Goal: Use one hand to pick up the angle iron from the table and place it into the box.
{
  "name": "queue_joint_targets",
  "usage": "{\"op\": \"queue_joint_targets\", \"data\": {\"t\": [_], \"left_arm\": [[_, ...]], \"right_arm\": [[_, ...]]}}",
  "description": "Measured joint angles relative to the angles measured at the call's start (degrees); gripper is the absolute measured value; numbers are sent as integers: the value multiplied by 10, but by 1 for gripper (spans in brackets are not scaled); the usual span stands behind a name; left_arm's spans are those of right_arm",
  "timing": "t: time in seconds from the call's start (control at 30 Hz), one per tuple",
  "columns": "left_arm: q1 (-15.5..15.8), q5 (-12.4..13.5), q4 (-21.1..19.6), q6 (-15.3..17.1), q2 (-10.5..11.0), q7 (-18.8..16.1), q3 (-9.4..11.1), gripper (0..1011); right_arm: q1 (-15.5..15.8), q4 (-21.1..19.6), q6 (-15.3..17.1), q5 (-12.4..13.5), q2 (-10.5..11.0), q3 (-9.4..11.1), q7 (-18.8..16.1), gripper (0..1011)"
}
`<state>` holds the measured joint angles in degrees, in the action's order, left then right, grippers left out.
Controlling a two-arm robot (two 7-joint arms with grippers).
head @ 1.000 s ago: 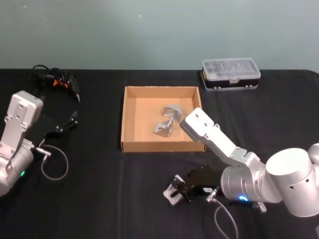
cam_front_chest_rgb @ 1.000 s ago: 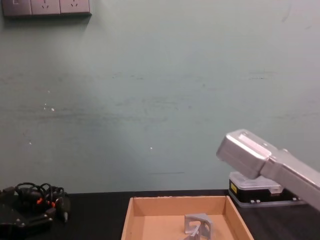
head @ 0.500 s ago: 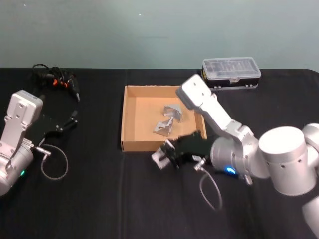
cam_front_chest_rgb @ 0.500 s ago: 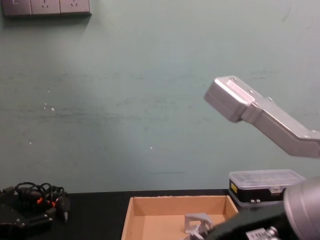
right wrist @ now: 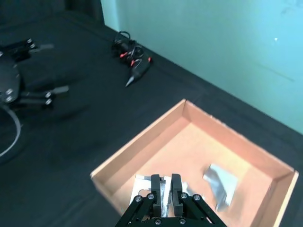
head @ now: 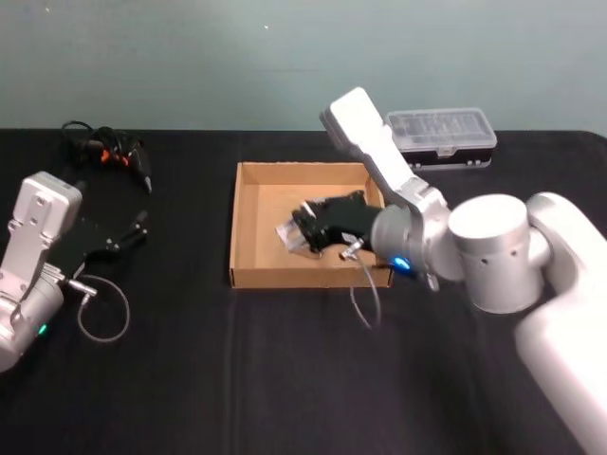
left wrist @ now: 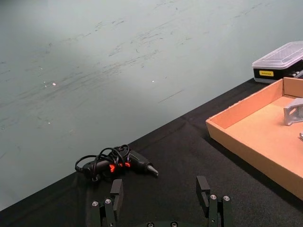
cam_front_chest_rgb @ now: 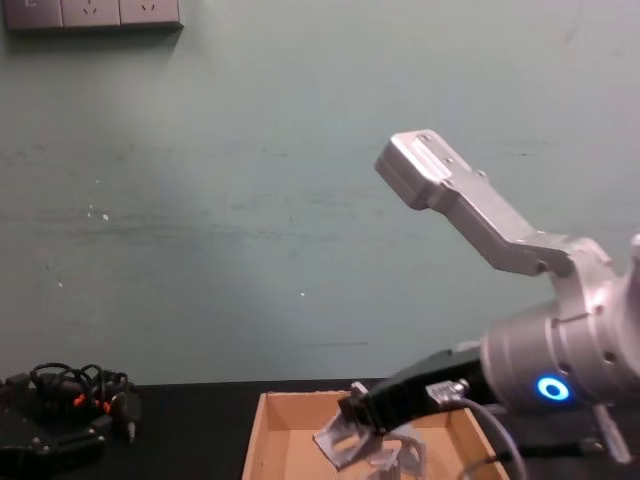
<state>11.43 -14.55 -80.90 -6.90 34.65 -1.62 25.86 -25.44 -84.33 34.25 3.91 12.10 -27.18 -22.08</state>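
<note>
Landmark: the box [head: 248, 227], a shallow tan cardboard tray sitting mid-table [head: 190, 379] on the black surface. Far to the box's left, the left gripper [head: 114, 242] rests low over the table, parked, its two fingers [left wrist: 204, 191] spread wide apart with nothing between them. A grey cable loop [head: 102, 311] lies beside that arm, also left of the box. Beyond it, toward the wall and still left of the box, a black tool with orange marks and a tangled cord [head: 109, 156] lies on the table. Over the box itself, the right gripper [head: 303, 229] hangs above the box floor, reaching in from the box's right side, its fingers [right wrist: 155, 187] clamped close together on an angle iron [cam_front_chest_rgb: 340, 438]. That piece is held clear of the box floor, tilted, above the near-left part of the interior in the right wrist view. A second angle iron [right wrist: 220, 182] lies on the box floor just beyond the held one, toward the box's far right corner. Behind the box's right rear corner, near the wall, a clear-lidded black organiser case [head: 439, 137] stands on the table, partly covered by the silver-grey forearm of the right arm [head: 375, 156].
</note>
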Motion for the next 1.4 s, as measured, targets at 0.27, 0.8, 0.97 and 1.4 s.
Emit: {"op": "queue_joint_targets", "data": {"t": [0.27, 0.8, 0.97, 1.4], "left_arm": [[0, 0, 0, 0, 0, 0, 0, 1012], [0, 0, 0, 0, 0, 0, 0, 1011], [0, 0, 0, 0, 0, 0, 0, 1011], [0, 0, 0, 0, 0, 0, 0, 1011]], "right_arm": [[-51, 90, -23, -17, -37, -9, 8, 139], [-113, 222, -44, -45, -84, -10, 17, 139], [-111, 217, -44, -44, -82, -10, 17, 139], [-108, 212, -42, -43, -80, -10, 16, 446]]}}
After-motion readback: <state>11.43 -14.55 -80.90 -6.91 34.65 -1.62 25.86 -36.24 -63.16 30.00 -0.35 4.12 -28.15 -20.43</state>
